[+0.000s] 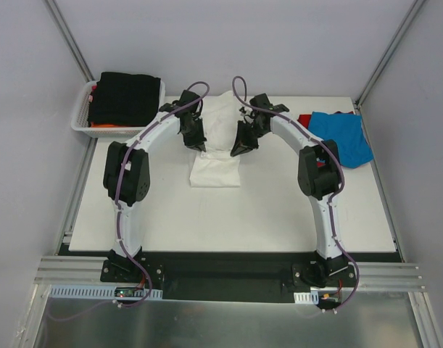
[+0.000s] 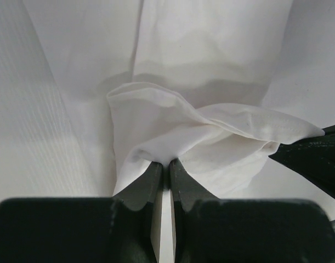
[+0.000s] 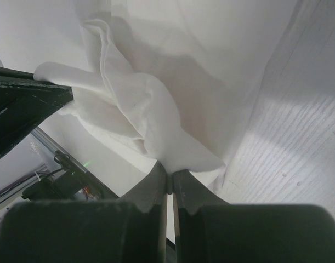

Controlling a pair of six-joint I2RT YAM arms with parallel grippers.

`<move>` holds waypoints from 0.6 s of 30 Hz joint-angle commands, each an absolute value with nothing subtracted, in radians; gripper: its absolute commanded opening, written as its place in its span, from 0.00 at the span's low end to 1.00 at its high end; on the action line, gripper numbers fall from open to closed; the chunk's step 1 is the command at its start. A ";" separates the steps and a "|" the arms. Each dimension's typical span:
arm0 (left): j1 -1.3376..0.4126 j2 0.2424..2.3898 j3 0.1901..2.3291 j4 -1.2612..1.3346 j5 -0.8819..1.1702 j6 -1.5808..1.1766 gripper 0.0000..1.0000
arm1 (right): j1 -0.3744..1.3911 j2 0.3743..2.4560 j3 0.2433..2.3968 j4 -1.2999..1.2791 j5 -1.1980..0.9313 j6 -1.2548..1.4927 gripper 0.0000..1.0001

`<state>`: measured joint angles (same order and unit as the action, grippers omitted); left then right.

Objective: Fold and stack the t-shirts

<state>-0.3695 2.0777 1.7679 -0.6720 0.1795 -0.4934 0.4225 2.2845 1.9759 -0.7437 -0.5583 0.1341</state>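
A white t-shirt [image 1: 215, 168] lies partly folded in the middle of the table, between the two arms. My left gripper [image 1: 196, 143] is shut on its left edge; in the left wrist view the jaws [image 2: 168, 162] pinch a gathered fold of the white t-shirt [image 2: 211, 55]. My right gripper [image 1: 241, 149] is shut on the right edge, its tips [image 3: 170, 175] nipping a bunched fold of the white t-shirt [image 3: 151, 104]. Both pinched edges are lifted off the table and close together. A blue t-shirt [image 1: 344, 134] lies on a red one [image 1: 305, 119] at the right.
A white lattice basket [image 1: 83, 116] stands at the back left, holding a folded black t-shirt [image 1: 128, 98] over an orange one [image 1: 105, 125]. The other arm's finger shows at the edge of each wrist view, in the left [image 2: 315, 159] and in the right [image 3: 19, 107].
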 commanded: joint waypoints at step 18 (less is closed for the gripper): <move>-0.310 2.143 1.865 -0.686 0.192 -0.468 0.05 | 0.382 2.349 2.103 -0.773 -0.589 0.109 0.25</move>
